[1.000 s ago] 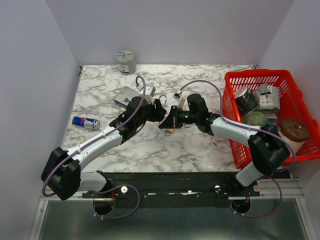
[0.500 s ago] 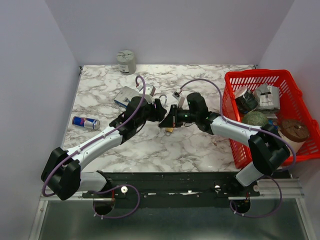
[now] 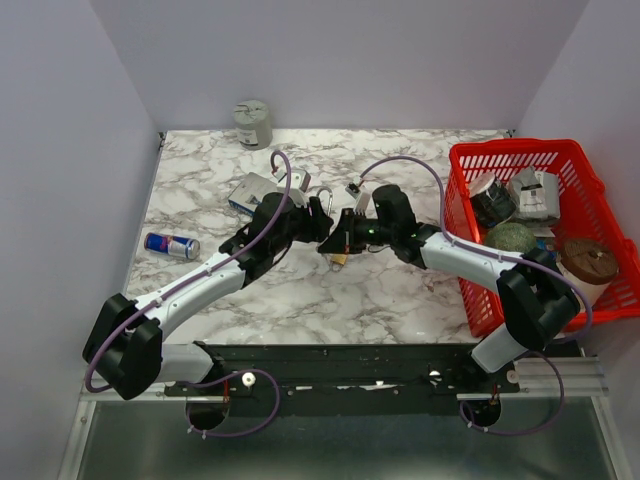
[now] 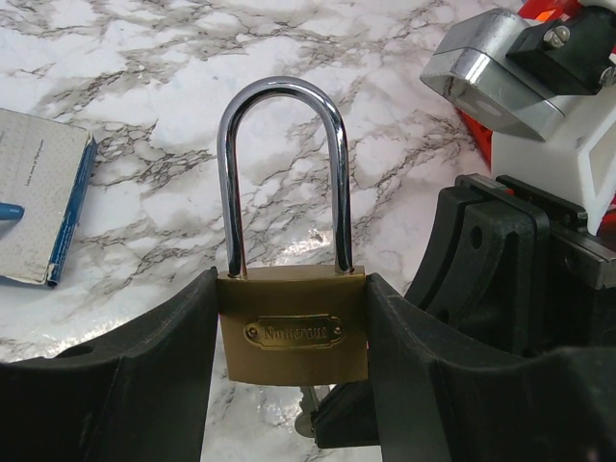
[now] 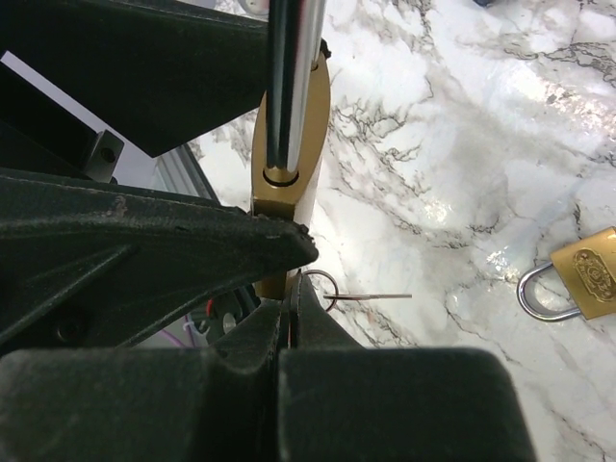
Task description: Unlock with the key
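A brass padlock with a steel shackle stands upright between the fingers of my left gripper, which is shut on its body. The shackle is closed. My right gripper is shut on a key right under the padlock's bottom; its ring shows beside the fingertips. I cannot tell how far the key blade is in. In the top view the two grippers meet mid-table, left, right, with the padlock between them.
A second brass padlock lies on the marble. A red basket of items stands at the right. A blue can, a booklet and a grey tin are to the left and back.
The right gripper and the padlock have hardly moved. Both grips are unchanged.
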